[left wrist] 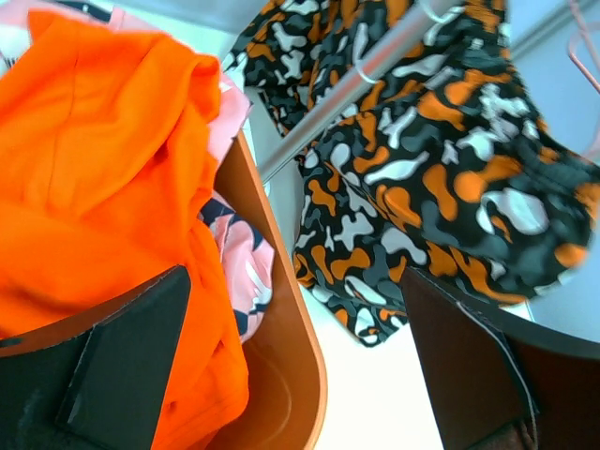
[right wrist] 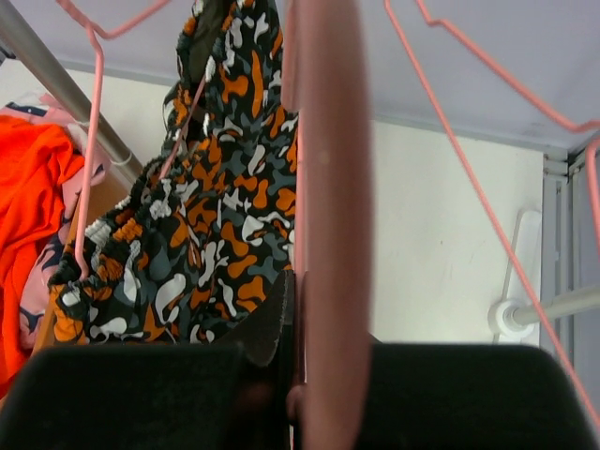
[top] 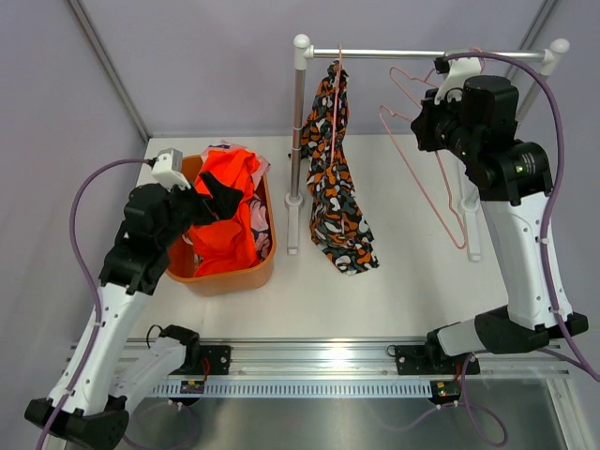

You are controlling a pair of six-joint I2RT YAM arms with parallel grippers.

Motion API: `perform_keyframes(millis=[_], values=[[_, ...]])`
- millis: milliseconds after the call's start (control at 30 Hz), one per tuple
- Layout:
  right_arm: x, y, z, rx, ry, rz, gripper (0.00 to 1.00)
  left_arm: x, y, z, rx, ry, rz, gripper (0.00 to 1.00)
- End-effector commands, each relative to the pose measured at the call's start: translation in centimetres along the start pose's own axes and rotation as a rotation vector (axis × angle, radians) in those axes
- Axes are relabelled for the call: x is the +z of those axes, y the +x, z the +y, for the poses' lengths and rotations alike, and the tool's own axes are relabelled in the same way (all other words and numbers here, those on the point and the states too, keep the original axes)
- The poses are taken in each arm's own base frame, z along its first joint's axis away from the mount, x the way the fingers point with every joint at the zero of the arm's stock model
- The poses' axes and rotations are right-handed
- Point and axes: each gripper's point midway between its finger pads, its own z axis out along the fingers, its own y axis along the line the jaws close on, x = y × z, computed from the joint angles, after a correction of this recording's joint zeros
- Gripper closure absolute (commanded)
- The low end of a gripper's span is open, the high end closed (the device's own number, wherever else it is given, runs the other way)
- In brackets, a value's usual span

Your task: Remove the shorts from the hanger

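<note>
On the rail (top: 394,53), black shorts (top: 335,178), orange-and-white blotches, hanging crumpled

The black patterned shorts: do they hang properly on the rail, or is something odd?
They look askew. The black patterned shorts hang bunched and twisted from a pink hanger on the rail, and their lower end seems to rest on the table instead of hanging free.

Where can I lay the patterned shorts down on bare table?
Free: the table between the patterned shorts and the right arm, and the front strip below the bin. Crowded: the bin, piled with orange shorts; narrow gap at the rack post.
</note>
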Motion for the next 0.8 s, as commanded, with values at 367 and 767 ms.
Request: perform_keyframes(millis=[367,767], values=[[3.2,-6.4,-1.4,-0.011,-0.049,-0.155,1.00,-6.4,3.8,2.6,0.205,-0.022,0.006,0.01],[7.2,-7.8,-2.4,0.035,-0.079,-0.166,1.00,-8.5,6.1,3.9,0.226,-0.018,-0.032,0.01]])
